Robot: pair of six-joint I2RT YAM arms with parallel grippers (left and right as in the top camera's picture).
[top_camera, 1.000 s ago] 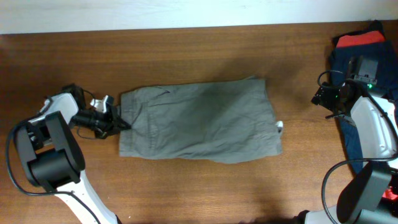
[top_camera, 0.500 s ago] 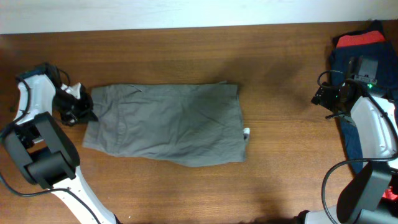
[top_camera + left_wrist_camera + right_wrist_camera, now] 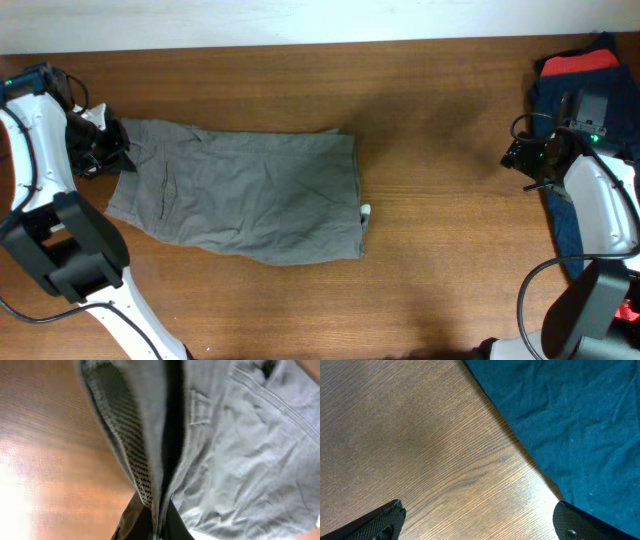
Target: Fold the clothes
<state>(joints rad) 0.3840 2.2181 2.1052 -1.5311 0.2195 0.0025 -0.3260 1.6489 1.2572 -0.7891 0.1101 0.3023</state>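
The grey-olive shorts (image 3: 240,195) lie folded on the wooden table, left of centre, waistband end lifted at the left. My left gripper (image 3: 112,152) is shut on the waistband edge at the middle of the shorts' left side. In the left wrist view the fingers (image 3: 152,520) pinch the doubled fabric (image 3: 210,435), with a belt loop and seam showing. My right gripper (image 3: 520,158) is open and empty at the far right, over bare wood beside the dark navy garment (image 3: 570,420).
A dark navy garment (image 3: 560,100) and a red garment (image 3: 580,62) are piled at the right edge of the table. A small white tag (image 3: 366,213) sticks out at the shorts' right hem. A pale wall strip runs along the back.
My left gripper has dragged the shorts leftward across the table, towards the left edge and slightly back. The right arm has not moved.
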